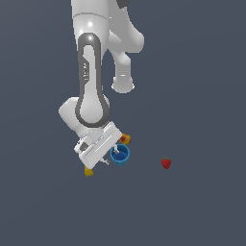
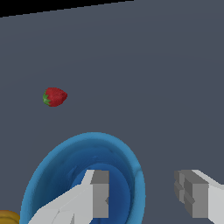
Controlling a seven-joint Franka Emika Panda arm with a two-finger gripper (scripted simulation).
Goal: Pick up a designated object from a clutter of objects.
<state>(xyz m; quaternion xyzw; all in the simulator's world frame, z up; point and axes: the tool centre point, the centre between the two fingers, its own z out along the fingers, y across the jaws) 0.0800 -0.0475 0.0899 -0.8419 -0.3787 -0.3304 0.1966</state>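
Note:
The designated object, a bright-blue cup (image 1: 121, 155) with a thick rim, stands on the dark floor directly under my hand. In the wrist view the cup (image 2: 61, 166) fills the lower part of the picture. My gripper (image 1: 111, 156) is open and straddles the cup's wall. One finger (image 2: 98, 194) reaches down inside the cup, and the other finger (image 2: 192, 197) hangs outside the rim, well apart from it. Around it lies the clutter of objects. Part of the cup is hidden by the hand in the exterior view.
An orange peach-like ball (image 1: 125, 139) sits just behind the cup, partly hidden by the hand. A yellow block (image 1: 89, 171) lies on the exterior view's left of the cup. A red strawberry (image 1: 166, 163) (image 2: 54, 96) lies apart on the right.

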